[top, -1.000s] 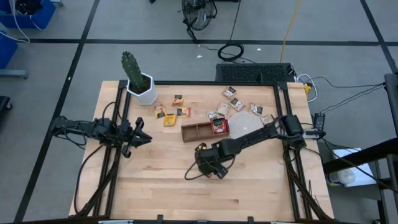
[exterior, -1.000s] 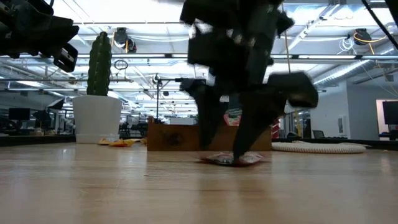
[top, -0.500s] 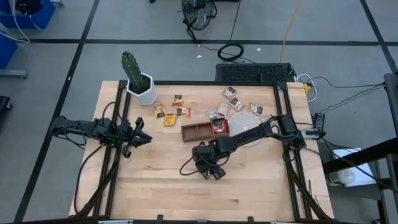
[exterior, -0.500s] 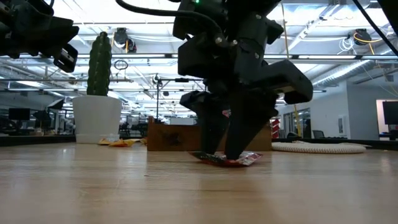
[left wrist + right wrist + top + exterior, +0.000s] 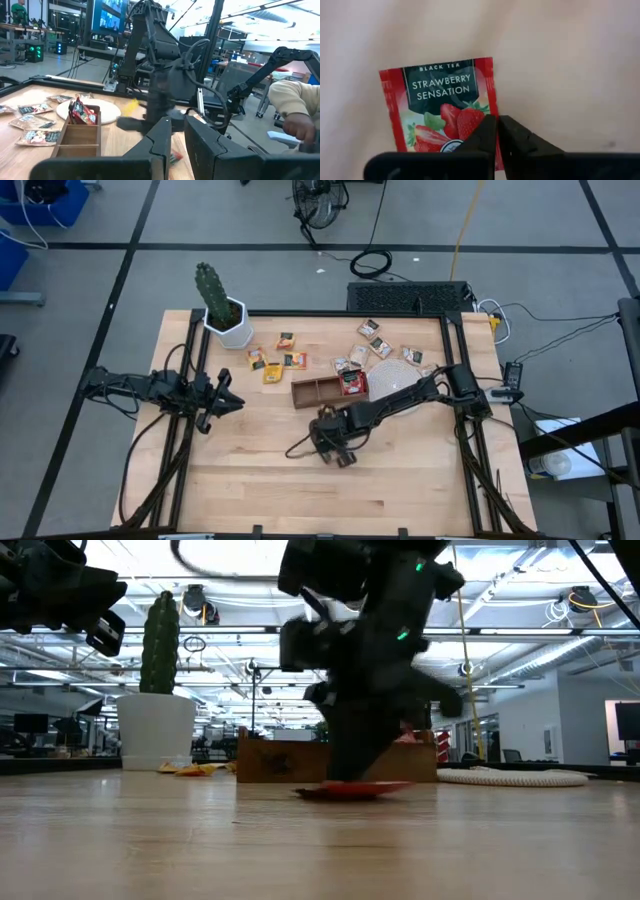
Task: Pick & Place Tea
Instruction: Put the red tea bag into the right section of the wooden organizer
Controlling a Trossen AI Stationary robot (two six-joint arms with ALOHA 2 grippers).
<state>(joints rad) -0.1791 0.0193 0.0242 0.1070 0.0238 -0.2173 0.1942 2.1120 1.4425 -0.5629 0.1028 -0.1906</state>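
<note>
Ten loose tea sachets lay toward the bench's far edge: four yellow-orange sachets (image 5: 272,364) left of the wooden tray (image 5: 318,391), six tan sachets (image 5: 378,346) by the round disc (image 5: 396,378). One red sachet (image 5: 351,382) stood in the tray's right compartment. Another, the strawberry sachet (image 5: 440,111), lay flat on the bench's middle, the right gripper (image 5: 335,448) shut on its edge, fingers pinched narrow. The left gripper (image 5: 222,402) hung near the left edge, fingers narrow, holding nothing. One cactus pot (image 5: 230,322) stood at the far left corner. The bench (image 5: 260,470) was pale wood; beyond it lay grey floor, cables, monitors and a person's sleeve (image 5: 295,102).
</note>
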